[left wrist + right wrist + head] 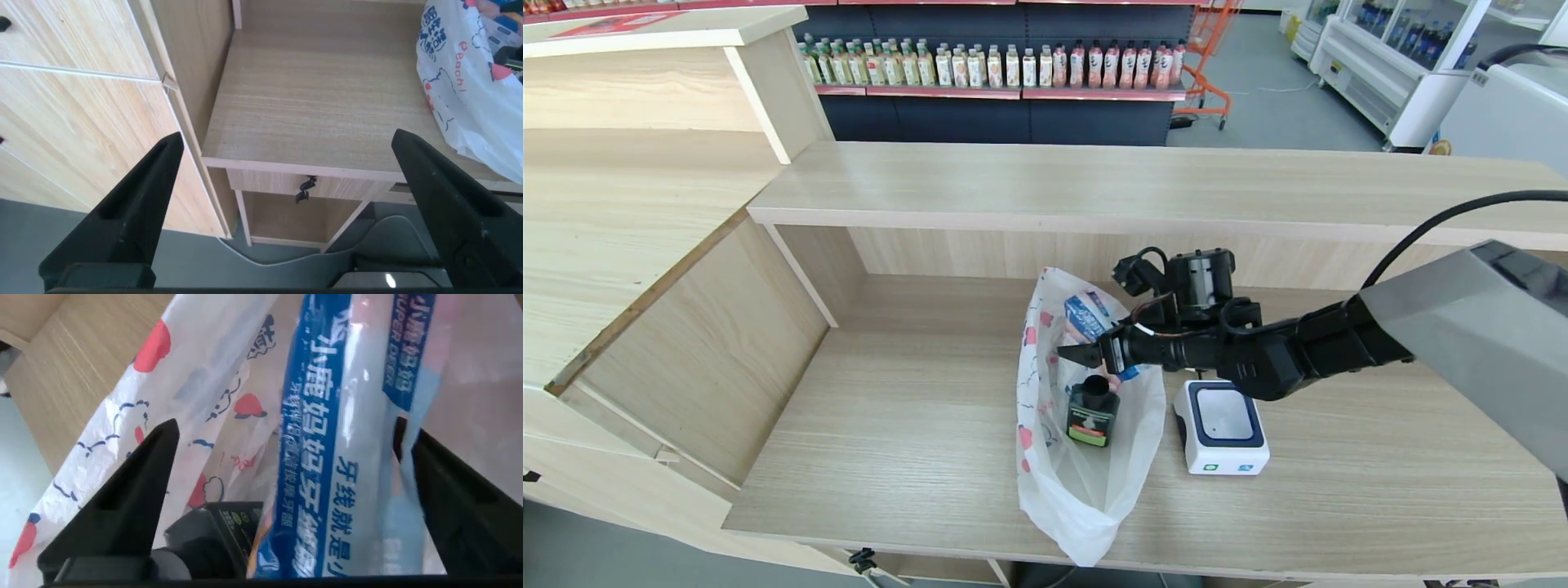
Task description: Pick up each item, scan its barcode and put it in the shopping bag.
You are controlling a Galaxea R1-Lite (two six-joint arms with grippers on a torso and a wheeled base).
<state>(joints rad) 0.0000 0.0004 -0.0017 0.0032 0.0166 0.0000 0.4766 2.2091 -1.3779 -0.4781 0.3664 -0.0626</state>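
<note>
checkout desk [890,441], mid-bagging: the right hand [1068,355] hangs over the open shopping bag [1062,498], a thin white bag with red prints spread out on the wood. its fingers [122,506] stand wide apart and clamp on nothing. a blue-and-white packet [327,416] lies between them among the bag's folds; whether either finger touches it cannot be told. a dark bottle [1092,416] with a black cap lies in the bag just beside the hand, on the robot's side. the white barcode scanner [1223,425] sits on the desk just beside the bag, under the right forearm. the left hand [288,139], fingers also apart and empty, hangs high off the desk's front edge, well apart from the bag.

the step in hand looks to be letting the packet go into the bag. with packet and bottle both inside, the task appears well along. doing it well probably means keeping the fingers spread and drawing the hand up and back along the arm's own line. that way neither finger should catch the thin film or drag the packet out. the risks are a snagged bag rim, which could pull the whole bag across the desk, and a forearm brushing the scanner on the way out.
</note>
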